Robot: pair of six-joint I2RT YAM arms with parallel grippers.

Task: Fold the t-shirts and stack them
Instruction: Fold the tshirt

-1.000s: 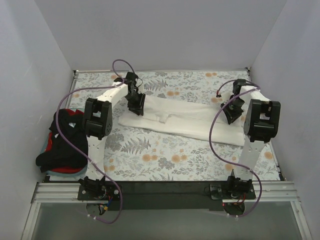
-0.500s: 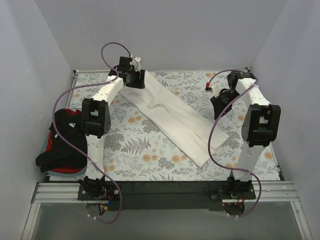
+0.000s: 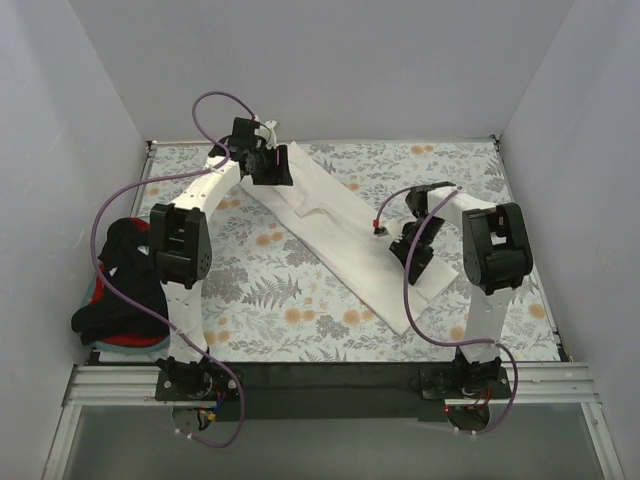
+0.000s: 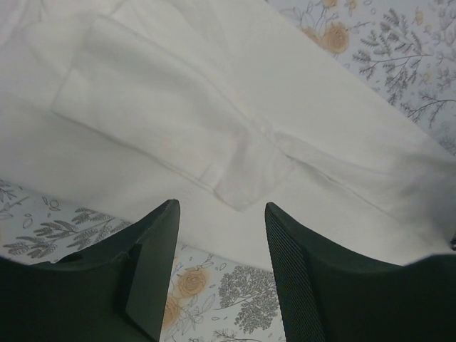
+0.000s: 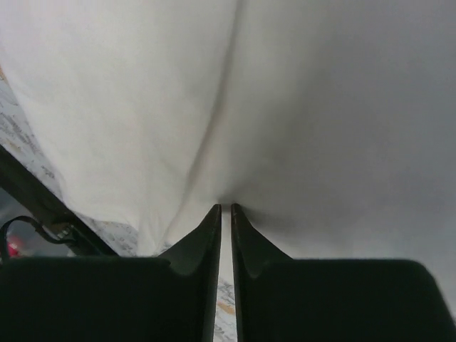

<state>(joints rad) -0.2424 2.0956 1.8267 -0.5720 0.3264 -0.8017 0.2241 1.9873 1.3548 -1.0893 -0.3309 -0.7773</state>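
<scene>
Fingers (image 5: 205, 239) of the right gripper (image 3: 413, 252) were drawn almost together, with only a sliver between them, nipping a raised ridge of the off-white t-shirt (image 3: 340, 225); the cloth creased away from their tips and filled nearly all of that wrist's view. From where I stood the shirt lay folded into one long band, slanting across the table from the far left down toward the near right, with a sleeve or flap doubled over on its upper half. The right gripper had hold of it close to the near-right end. At the far-left end the left gripper (image 3: 272, 168) hung over the band with its two fingers spread wide, nothing between them, and the folded flap lay below the gap; whether the tips touched the cloth I could not tell. The left arm (image 3: 180, 245) rose straight up from its base to the elbow, then stretched away and to the right, toward the back edge. The right arm (image 3: 495, 245) also stood upright from its base, but its forearm doubled back leftward toward the middle, with the wrist tipped down at the shirt. Beneath everything lay the floral table cloth (image 3: 300, 300). Well apart, at the left edge, sat a heap: a black t-shirt (image 3: 125, 285) rumpled on top, a red t-shirt (image 3: 130, 341) showing beneath it, and a teal t-shirt (image 3: 90, 293) peeking out at the side.
</scene>
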